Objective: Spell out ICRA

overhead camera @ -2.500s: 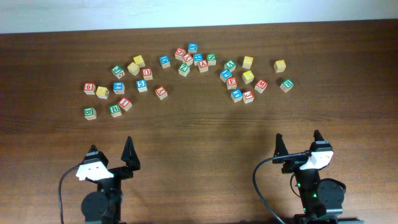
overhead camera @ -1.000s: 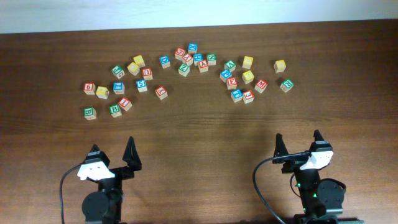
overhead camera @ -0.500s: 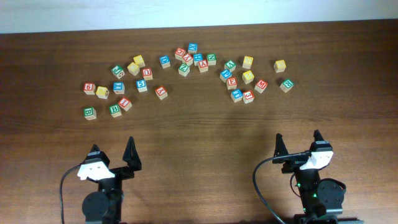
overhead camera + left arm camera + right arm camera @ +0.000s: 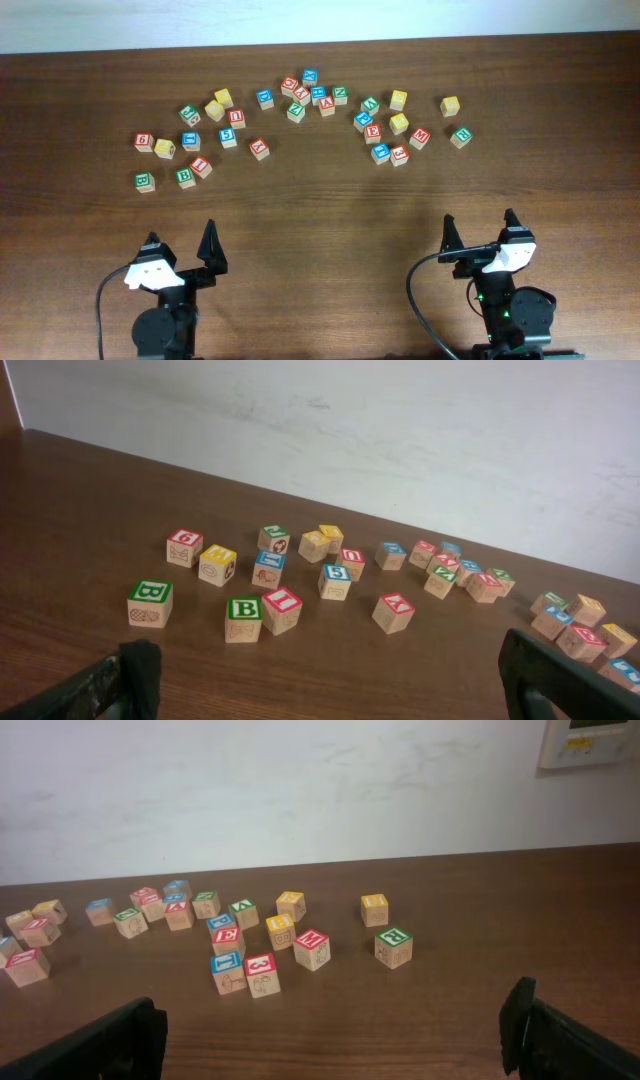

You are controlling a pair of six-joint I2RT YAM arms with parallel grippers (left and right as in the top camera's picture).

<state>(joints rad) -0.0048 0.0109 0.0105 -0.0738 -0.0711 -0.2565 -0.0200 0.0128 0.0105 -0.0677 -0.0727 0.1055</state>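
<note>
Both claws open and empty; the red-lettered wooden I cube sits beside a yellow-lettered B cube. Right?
No: the left wrist view shows the wooden B cube beside the red-lettered wooden I cube is green-lettered, not yellow. The left claw and right claw are open and empty.

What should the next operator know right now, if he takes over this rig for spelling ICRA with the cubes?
Left gripper: open, empty, on the near side, away from the cubes.
Right gripper: open, empty, also on the near side.
Red I cube: in the left group, beside a green B cube.
Green R cube: at the right end of the right group.
Yellow C, red A: among the other cubes; letters too small to tell which.
Done: nothing, no letter is lined up.
Left: pick all four and set them in order.
</note>
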